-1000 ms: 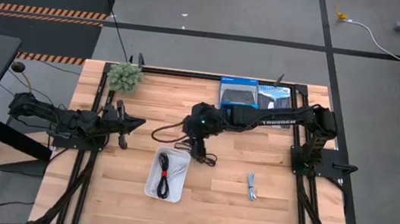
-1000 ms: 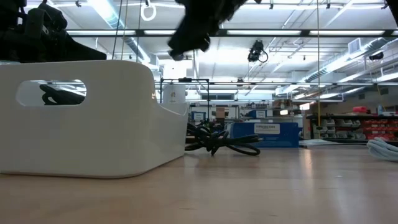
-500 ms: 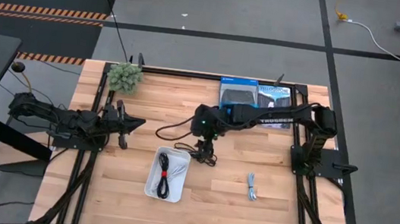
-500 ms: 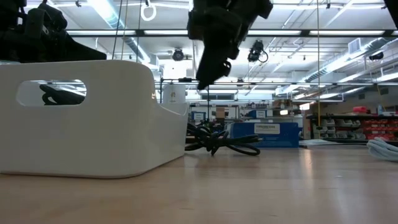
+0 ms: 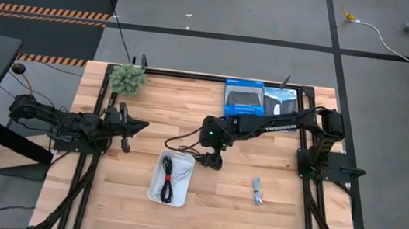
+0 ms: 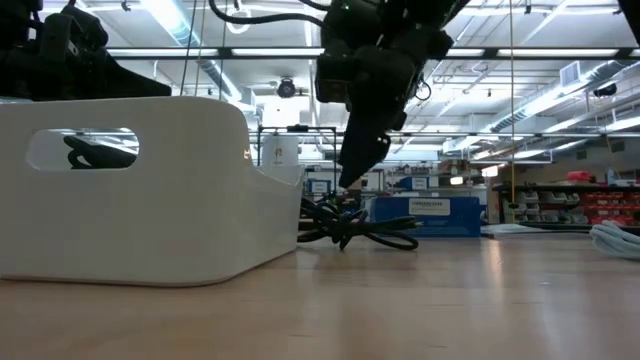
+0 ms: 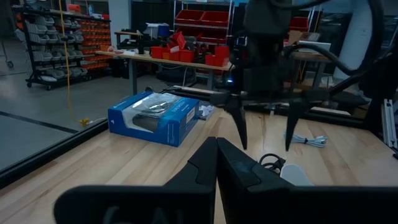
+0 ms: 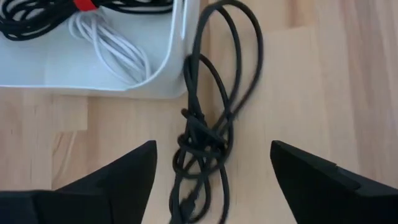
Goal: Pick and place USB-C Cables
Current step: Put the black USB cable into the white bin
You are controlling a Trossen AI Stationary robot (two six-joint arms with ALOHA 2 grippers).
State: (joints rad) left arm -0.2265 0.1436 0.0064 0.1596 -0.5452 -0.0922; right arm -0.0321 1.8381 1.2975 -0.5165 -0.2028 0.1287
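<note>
A black USB-C cable [image 8: 208, 140] lies bundled on the table, right against the white tray's [image 8: 155, 81] outer wall. My right gripper [image 8: 212, 144] hangs open just above it, pointing down, one finger on either side, touching nothing. In the low view the right gripper [image 6: 358, 175] is a little above the black cable [image 6: 350, 225]. Inside the tray lie a white cable [image 8: 106, 43] and a black cable with a red band [image 8: 84, 5]. A pale blue-grey cable [image 5: 258, 190] lies on the table to the tray's right. My left gripper [image 5: 136, 127] waits shut near the left edge.
A blue box [image 5: 244, 96] and a pale grey-blue package lie at the far edge behind the right arm. A green tufted thing [image 5: 127, 79] sits at the far left corner. Bare wood shows between the tray [image 5: 154, 190] and the pale cable.
My right gripper has come down from above the tray's far end toward the black cable, shifting a little toward the table's right and near edges. It has stayed open. The cables and tray have not moved.
</note>
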